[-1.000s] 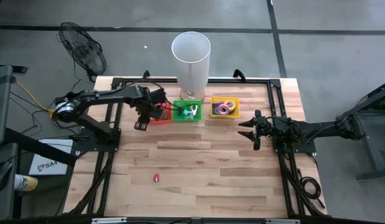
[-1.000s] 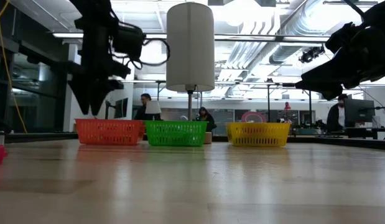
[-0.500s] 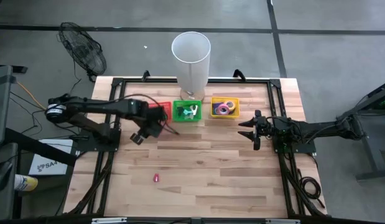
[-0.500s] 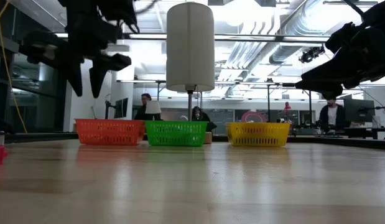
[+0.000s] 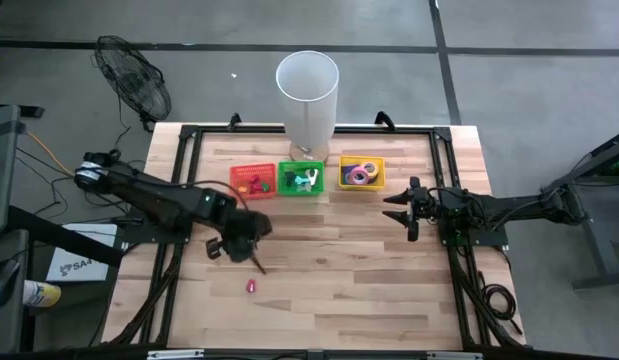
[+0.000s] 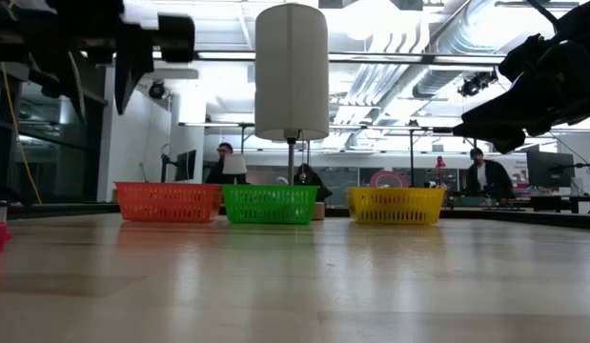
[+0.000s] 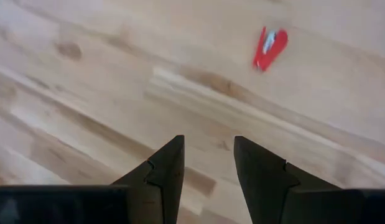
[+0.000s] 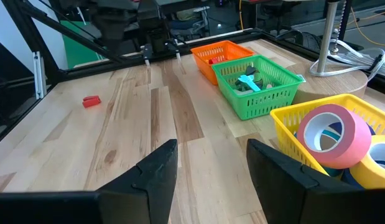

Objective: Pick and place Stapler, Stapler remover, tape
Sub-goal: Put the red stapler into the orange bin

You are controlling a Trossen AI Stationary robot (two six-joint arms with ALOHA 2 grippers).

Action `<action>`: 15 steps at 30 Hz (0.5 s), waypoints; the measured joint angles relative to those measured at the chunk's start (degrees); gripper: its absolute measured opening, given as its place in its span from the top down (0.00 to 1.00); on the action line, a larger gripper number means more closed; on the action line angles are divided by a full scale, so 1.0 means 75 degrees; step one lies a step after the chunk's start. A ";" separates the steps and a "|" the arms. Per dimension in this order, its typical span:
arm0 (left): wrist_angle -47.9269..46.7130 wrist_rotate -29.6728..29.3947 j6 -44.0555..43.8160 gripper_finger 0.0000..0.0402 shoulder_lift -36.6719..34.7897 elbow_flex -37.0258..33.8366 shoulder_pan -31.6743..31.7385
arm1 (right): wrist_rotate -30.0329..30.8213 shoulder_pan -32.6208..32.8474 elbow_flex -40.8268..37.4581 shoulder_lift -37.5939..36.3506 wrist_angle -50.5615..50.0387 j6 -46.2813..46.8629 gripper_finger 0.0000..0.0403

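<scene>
Your left gripper [image 5: 257, 262] hangs over bare wood in the left-centre of the table [image 5: 369, 290], short of the basket row. Fingers [image 7: 164, 171] part-way apart, a clear gap between them, nothing held. Just beyond the tips lies a small red stapler [image 7: 269, 48], flat on the wood and well apart from the baskets; the high view shows it as a red speck [image 5: 251, 286] nearer the table's front edge.

Your right gripper [image 5: 402, 211] waits above the right side of the table, level with the yellow basket [image 5: 345, 184] but clear of it. Its fingers [image 8: 155, 171] stand apart and empty.

Three baskets sit in a row at the far edge:
- orange basket [image 5: 239, 180], red items inside, too small to name
- green basket [image 5: 289, 187], holding a teal stapler remover [image 8: 247, 83]
- yellow basket, holding the tape rolls [image 5: 363, 173]; a pink roll [image 8: 332, 134] leans upright against the wall, with a blue one beside it

A tall white cylinder [image 5: 307, 92] stands behind the green basket. People [image 6: 485, 177] are visible in the room beyond the table.
</scene>
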 joint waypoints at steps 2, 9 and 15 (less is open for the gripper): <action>0.0192 -0.0142 -0.0006 0.66 0.0000 0.0000 -0.0269 | 0.0000 0.0002 0.0001 0.0000 0.0000 0.0001 0.54; 0.0340 -0.0532 0.0003 0.66 0.0688 0.0006 -0.1076 | 0.0003 -0.0001 0.0001 0.0000 0.0000 -0.0002 0.54; 0.0699 -0.0587 0.0062 0.66 0.1674 0.0006 -0.1572 | 0.0001 0.0000 0.0000 0.0002 -0.0006 -0.0002 0.54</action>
